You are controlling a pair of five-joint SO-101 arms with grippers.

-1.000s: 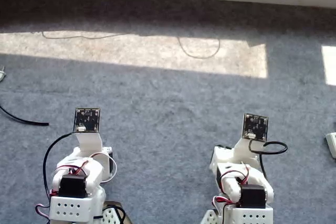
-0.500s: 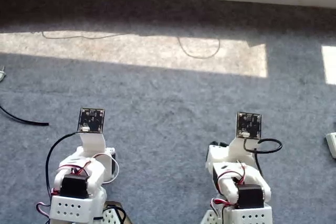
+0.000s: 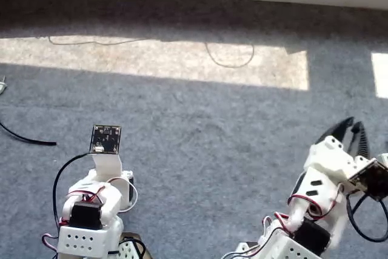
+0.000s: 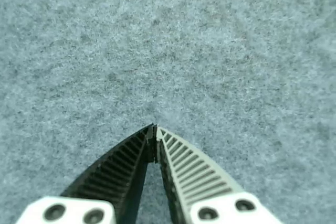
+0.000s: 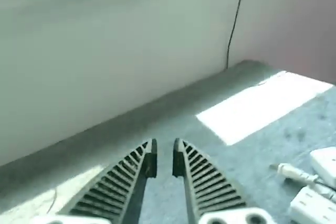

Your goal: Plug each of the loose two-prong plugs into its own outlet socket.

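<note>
In the right wrist view, a white two-prong plug (image 5: 292, 172) on its cord lies on the grey carpet beside white socket blocks (image 5: 314, 204). My right gripper (image 5: 164, 156) hovers short of them, slightly open and holding nothing. From above, this right gripper (image 3: 353, 131) points toward the carpet's right edge, black fingers a little apart. My left gripper (image 4: 154, 134) is shut and holds nothing, pointing down at bare carpet. In the high view the left arm (image 3: 97, 201) sits at the lower left, its gripper hidden under its camera board.
A thin cable (image 3: 230, 62) loops across the sunlit strip at the back. A black cable (image 3: 24, 139) curves in from the left edge. A wall (image 5: 105, 51) with a thin cord (image 5: 236, 19) running down it rises behind the carpet.
The right arm has swung from facing straight ahead over to the right and risen, so its fingers now show in the high view. The left arm has barely moved.
</note>
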